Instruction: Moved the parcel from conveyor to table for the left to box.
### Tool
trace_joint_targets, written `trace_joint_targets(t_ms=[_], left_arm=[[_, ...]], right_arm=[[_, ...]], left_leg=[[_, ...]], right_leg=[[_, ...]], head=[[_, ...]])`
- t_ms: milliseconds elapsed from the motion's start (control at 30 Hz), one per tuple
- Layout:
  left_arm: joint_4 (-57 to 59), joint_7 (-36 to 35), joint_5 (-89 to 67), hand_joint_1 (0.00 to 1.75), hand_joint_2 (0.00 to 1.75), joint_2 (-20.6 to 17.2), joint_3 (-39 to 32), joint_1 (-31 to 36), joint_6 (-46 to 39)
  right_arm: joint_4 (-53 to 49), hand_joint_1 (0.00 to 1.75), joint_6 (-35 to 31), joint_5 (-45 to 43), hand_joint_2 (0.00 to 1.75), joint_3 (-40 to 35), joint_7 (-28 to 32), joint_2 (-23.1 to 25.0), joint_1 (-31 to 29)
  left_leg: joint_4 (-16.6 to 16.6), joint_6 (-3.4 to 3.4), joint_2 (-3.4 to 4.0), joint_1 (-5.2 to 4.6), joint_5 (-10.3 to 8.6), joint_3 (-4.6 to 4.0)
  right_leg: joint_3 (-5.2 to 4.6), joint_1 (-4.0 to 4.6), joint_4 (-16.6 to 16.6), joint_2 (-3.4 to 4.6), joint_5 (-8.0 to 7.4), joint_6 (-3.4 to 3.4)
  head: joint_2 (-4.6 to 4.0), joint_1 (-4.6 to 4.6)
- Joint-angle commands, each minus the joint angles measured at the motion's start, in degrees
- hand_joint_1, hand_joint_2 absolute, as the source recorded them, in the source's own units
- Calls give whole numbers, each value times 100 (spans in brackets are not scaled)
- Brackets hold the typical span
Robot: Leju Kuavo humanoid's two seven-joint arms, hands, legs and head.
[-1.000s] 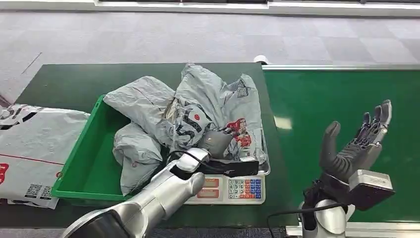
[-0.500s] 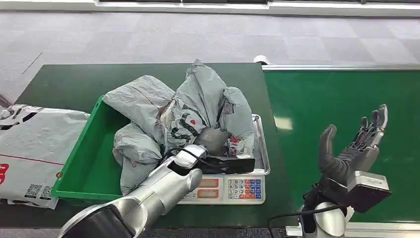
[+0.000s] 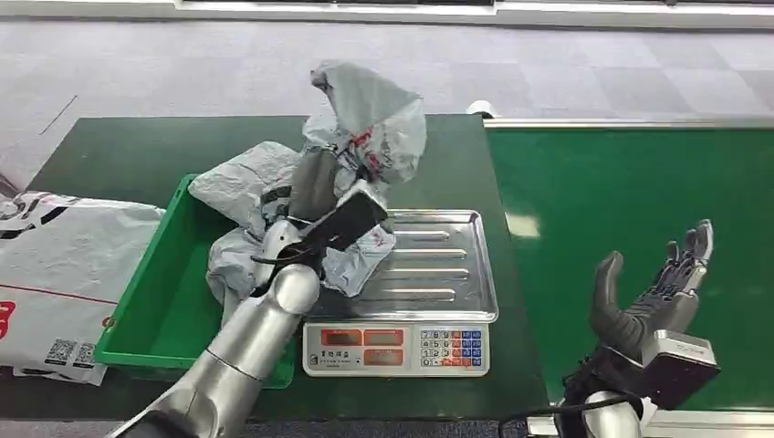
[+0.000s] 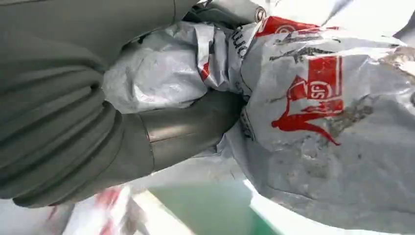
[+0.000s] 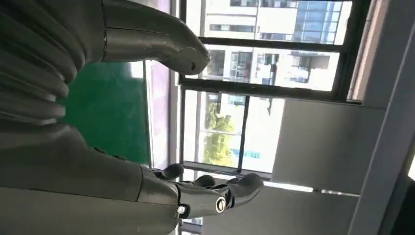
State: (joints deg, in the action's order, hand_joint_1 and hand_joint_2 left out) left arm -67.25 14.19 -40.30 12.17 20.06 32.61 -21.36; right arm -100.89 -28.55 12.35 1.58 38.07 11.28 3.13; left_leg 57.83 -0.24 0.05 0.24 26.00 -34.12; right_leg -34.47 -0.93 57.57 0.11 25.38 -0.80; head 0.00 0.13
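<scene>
Left hand (image 3: 315, 196) grips grey parcel (image 3: 370, 119), held raised between scale (image 3: 406, 306) and green bin (image 3: 151, 306); right hand (image 3: 653, 292) empty, fingers spread.

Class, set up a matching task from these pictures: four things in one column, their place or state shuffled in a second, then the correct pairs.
Things
1. grey parcel
2. scale tray
3. right hand
4. green bin

States
A. open above the conveyor
B. holds other grey parcels
C. gripped and lifted by the left hand
D. mostly bare metal, a parcel's end over its left side

Pairs: 1-C, 2-D, 3-A, 4-B
</scene>
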Motion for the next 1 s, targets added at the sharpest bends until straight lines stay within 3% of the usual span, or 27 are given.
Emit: trace_joint_targets(t_ms=[33, 133, 267, 300, 467, 500, 600, 633, 767, 800, 1000], left_arm=[[-2245, 405, 520, 175, 175, -681, -905, -733, -316], [-2466, 625, 784, 175, 175, -809, -1068, -927, -529], [-2485, 651, 818, 175, 175, -834, -1089, -954, -526], [-2540, 772, 773, 175, 175, -794, -1188, -1011, -936], [-3165, 1031, 1042, 175, 175, -1008, -1718, -1685, -1422], [-3170, 659, 752, 175, 175, -967, -1876, -1800, -1258], [-3133, 373, 549, 175, 175, -945, -1937, -2068, -663], [-3066, 411, 531, 133, 175, -912, -1930, -2112, -646], [-2974, 418, 482, 133, 175, -888, -1874, -2141, -619], [-2985, 419, 480, 7, 175, -889, -1877, -2128, -624], [-2948, 303, 318, 7, 175, -890, -1869, -2160, -627]], right_arm=[[-89, 0, -18, -54, 175, 414, 15, 130, 219], [-183, 0, -12, -77, 175, 488, 17, 165, 347], [-199, 0, 1, -82, 175, 496, 21, 168, 369], [-215, 0, -19, -75, 175, 522, 20, 194, 387], [-376, 0, 160, -136, 175, 620, -6, 237, 633], [-316, 0, 608, -246, 175, 540, -359, 144, 668], [38, 0, 1309, -324, 175, 700, -625, 186, 569], [138, 0, 1384, -325, 175, 752, -619, 212, 539], [213, 0, 1485, -340, 175, 791, -625, 228, 514], [193, 0, 1493, -337, 175, 795, -623, 234, 517], [199, 0, 1532, -330, 175, 811, -660, 245, 516]], left_leg=[[-9, -4, 20, 1, 7, 16], [-33, -7, 10, 9, 4, 42], [-10, -2, 16, 6, 6, 16], [-16, -4, 14, 8, 5, 21], [-14, -2, 23, 1, 7, 18], [-17, -4, 30, 4, 9, 24], [-18, -7, 17, 8, 11, 28], [-15, -5, 17, 7, 10, 24], [-11, -3, 7, 12, 8, 15], [-18, -3, 7, 14, 6, 21], [-16, -4, 5, 11, 9, 20]], right_leg=[[6, 2, -6, 20, 3, 9], [37, 12, -31, 5, 6, 20], [11, 6, -8, 8, 5, 11], [17, 8, -14, 6, 6, 13], [11, 1, -9, 14, 5, 10], [16, 4, -13, 21, 4, 13], [21, 10, -17, 12, 9, 17], [18, 9, -15, 11, 9, 15], [17, 12, -15, 0, 16, 12], [24, 14, -23, 0, 14, 14], [23, 11, -18, -2, 17, 14]], head=[[0, 0], [0, 0], [0, 0], [0, 0], [0, 2], [0, 0], [0, -2], [0, 0], [0, 0], [0, 0], [0, 0]])
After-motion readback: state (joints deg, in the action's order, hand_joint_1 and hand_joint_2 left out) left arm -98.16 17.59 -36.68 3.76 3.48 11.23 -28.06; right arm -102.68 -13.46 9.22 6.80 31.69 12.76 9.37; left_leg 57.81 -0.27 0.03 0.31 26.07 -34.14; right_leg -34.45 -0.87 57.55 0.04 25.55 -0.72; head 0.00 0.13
